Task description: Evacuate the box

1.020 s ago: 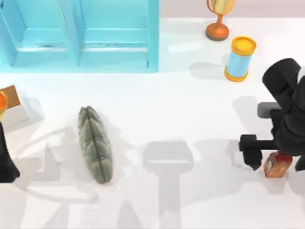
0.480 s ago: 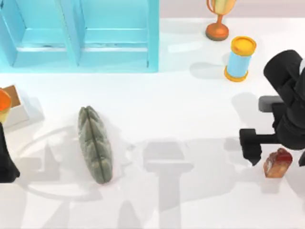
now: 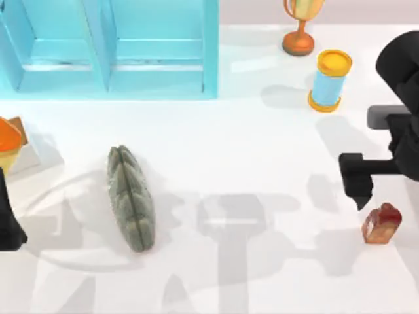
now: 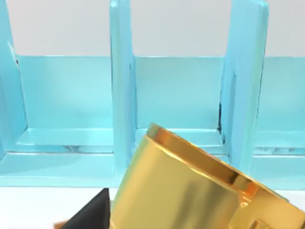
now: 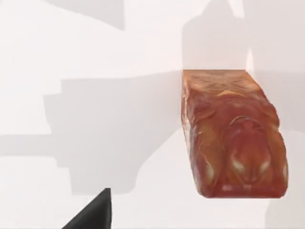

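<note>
I am working at the far left edge of the bench [image 3: 216,157], where the box [image 3: 19,140] is sitting, just in front of the blue shelf [image 3: 111,49] and well apart from the grey-green loaf [image 3: 131,196] lying to its right with its long axis running roughly front to back. My left hand [image 4: 102,212] is holding a golden cup [image 4: 190,186] with an orange inside; in the top view it is showing right over the box, and in the left wrist view the cup is tilting in front of the shelf's open compartments. I am judging that the hand is closed on the cup, though the view here is poor: one dark fingertip is showing beside the cup's wall and the contact itself is hidden. The cup is overlapping the box from above, so I cannot tell whether it is clear of the walls yet; the coming move turns on lifting it straight up and then carrying it rightward, toward the bare bench between the box and the loaf. My left arm is plainly the nearer one to the box. My right hand [image 3: 366,173] is hovering at the far right, fingers spread and gripping nothing, just behind the reddish-brown block [image 3: 382,224] resting on the bench in front of it.
</note>
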You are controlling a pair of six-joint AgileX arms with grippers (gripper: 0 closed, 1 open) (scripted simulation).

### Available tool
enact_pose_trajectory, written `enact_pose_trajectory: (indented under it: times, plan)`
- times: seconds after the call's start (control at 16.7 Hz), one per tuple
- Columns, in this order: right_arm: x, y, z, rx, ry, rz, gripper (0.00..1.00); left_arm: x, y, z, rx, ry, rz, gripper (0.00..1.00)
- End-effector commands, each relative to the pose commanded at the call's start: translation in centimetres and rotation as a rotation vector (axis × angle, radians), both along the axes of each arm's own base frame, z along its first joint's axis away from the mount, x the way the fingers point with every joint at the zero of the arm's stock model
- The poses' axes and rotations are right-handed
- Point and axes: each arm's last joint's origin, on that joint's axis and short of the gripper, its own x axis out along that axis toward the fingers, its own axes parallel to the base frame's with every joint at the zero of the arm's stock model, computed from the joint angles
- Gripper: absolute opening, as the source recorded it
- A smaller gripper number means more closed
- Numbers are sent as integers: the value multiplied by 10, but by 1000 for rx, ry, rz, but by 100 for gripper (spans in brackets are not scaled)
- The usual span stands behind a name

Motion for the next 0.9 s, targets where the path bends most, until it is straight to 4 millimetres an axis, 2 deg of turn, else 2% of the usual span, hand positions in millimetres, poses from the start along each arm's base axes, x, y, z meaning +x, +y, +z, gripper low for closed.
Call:
enact_pose_trajectory:
  times: [0.12,0.36,0.54,0.66,0.72,0.9]
  plan:
    - [0,0,7,4,-11,0,100,0,0,0,0,0,0,100]
    - [0,0,6,3,-8,1,100,0,0,0,0,0,0,100]
    - [17,-16,15,6,-26,3,100,0,0,0,0,0,0,100]
    - [38,-42,29,10,-54,4,100,0,0,0,0,0,0,100]
    - [49,-60,36,10,-69,3,100,0,0,0,0,0,0,100]
    - [74,-136,57,0,-98,-9,100,0,0,0,0,0,0,100]
